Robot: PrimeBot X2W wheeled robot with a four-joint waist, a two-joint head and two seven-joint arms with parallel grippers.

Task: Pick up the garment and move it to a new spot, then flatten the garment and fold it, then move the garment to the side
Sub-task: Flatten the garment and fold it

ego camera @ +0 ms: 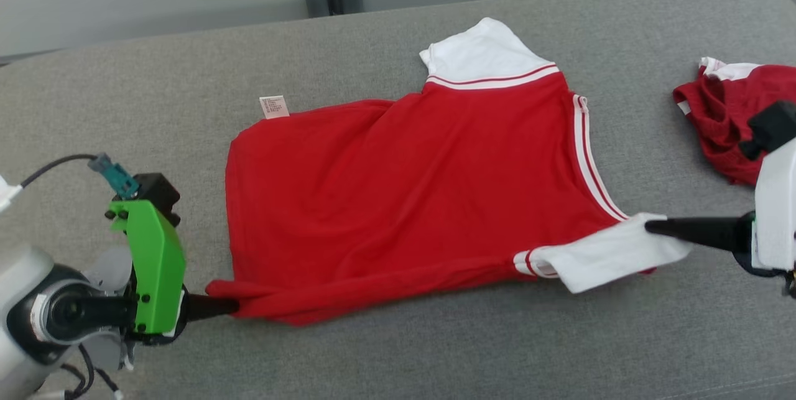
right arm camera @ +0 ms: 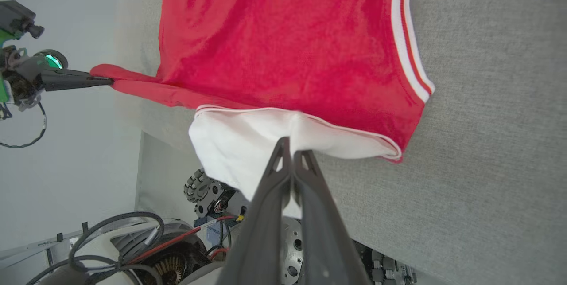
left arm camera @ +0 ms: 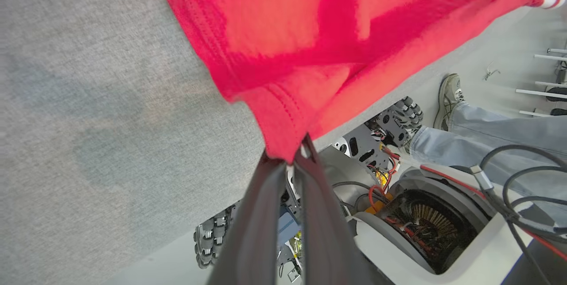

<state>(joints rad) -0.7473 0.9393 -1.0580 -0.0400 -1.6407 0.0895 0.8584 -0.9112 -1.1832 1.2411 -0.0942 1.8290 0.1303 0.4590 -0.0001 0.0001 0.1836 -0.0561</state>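
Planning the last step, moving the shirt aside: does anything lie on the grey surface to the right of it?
Yes. A crumpled red garment lies on the grey surface to the right of the shirt, past the white sleeve that the right tool pinches. The left tool grips the opposite hem corner.

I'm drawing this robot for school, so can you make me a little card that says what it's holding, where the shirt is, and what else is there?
surface: grey cushion
main thing: red shirt, spread out on the cushion
left jaws: shut on the shirt's red bottom corner
right jaws: shut on the near white sleeve
near edge: stretched between the two jaws
also there: crumpled red cloth at the right; a person's shoe on the floor
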